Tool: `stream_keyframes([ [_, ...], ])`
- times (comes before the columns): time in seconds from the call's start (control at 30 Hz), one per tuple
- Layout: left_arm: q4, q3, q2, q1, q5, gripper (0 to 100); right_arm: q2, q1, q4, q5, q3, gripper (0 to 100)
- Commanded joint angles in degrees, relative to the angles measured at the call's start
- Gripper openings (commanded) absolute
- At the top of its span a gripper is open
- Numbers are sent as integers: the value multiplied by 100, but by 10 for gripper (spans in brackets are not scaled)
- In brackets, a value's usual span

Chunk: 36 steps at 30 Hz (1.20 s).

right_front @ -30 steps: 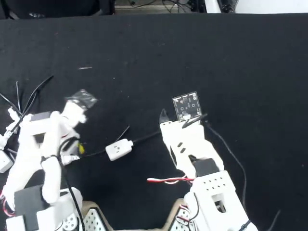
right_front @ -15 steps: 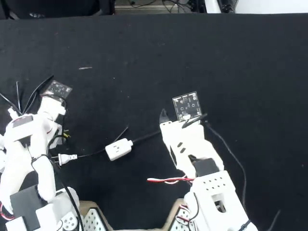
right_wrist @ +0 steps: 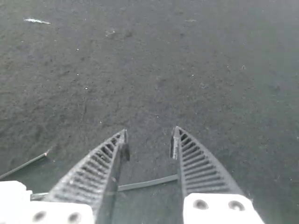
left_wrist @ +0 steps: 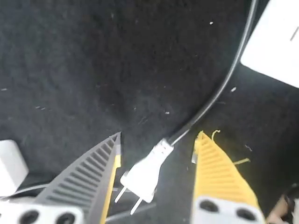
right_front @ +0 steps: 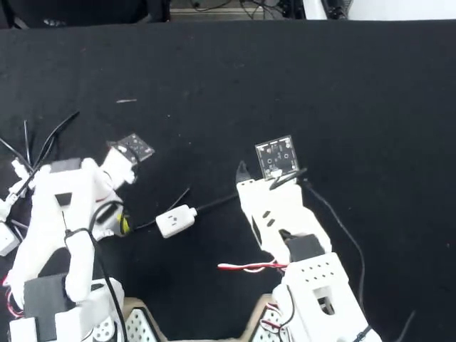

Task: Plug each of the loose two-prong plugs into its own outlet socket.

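Close to the arm bases, the left gripper hung low over the black table with its claw spread wide. The grey and yellow fingers stood on either side of a white two-prong plug without touching it. The plug lay flat between them, prongs pointing back toward the wrist. That straddle looked like the set-up for a pinch across the plug's body, which would leave the prongs free for insertion.

From the plug a thin black cord ran off toward a white block, probably the outlet socket, which lay just beside that arm in the high view.

Farther out, the right gripper hung still above the table, its claw also spread and holding nothing. A second black cord crossed the gap between its fingers near their roots. This arm seemed to be parked there, perhaps keeping the socket's lead from sliding, though no grip on it could be seen.

Half a second earlier the left arm had been swung away to the table's left edge, and the plug had lain uncovered beside the socket's lead. The arm had since come back over the plug and hid it from the high view. Socket and right arm had not shifted.
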<state>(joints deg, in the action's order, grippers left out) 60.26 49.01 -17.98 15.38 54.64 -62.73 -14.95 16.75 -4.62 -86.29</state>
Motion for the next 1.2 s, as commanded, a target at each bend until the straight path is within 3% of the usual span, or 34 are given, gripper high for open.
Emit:
stream_keyframes([
  [0.0, -563, 312, -167, -75, -62, 246, 31, 26, -149, -44, 163, 141],
  [0.27, -1327, 673, -167, 66, -88, 230, 31, 26, -149, -44, 171, 141],
  [0.4, -1371, 673, -167, 101, -88, 13, 31, 26, -149, -44, 171, 141],
  [0.47, -1363, 673, -176, 180, -88, 68, 31, 26, -149, -44, 163, 141],
  [0.7, -1319, -40, -229, 980, -105, 29, 31, 26, -149, -44, 163, 141],
  [0.87, -1327, -760, -185, 1569, -730, 30, 31, 26, -149, -44, 163, 141],
  [1.0, -1354, -963, -158, 1640, -1073, 34, 31, 26, -149, -44, 163, 141],
  [1.17, -1319, -963, -167, 1640, -1275, 192, 31, 26, -149, -44, 163, 141],
])
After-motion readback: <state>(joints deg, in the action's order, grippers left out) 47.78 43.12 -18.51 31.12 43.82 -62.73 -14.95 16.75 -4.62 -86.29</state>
